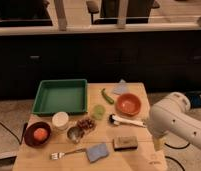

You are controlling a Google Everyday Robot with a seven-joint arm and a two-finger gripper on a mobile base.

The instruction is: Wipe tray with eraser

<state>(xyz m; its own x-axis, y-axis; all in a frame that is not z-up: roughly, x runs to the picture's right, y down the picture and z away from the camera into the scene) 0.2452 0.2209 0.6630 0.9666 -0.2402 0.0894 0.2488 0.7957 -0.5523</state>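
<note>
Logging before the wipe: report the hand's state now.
Hand: cannot be told; it is raised at the right edge of the table, apart from the eraser lying there.

Worktop (144, 157) held: tray (61, 97) 1 | eraser (125, 143) 1 | bowls (128, 105) (29, 140) 2 | cups (60, 120) (74, 133) (98, 111) 3 | sponge (97, 152) 1 | brush (126, 121) 1 | fork (64, 154) 1 | pepper (107, 96) 1 | arm (176, 120) 1, claw was in sight at right

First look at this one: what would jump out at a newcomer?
The bulky white robot arm looms at the right edge of the wooden table, its tool raised to the right of the eraser near the front. Next come the large green tray at the back left and the orange bowl right of centre.
</note>
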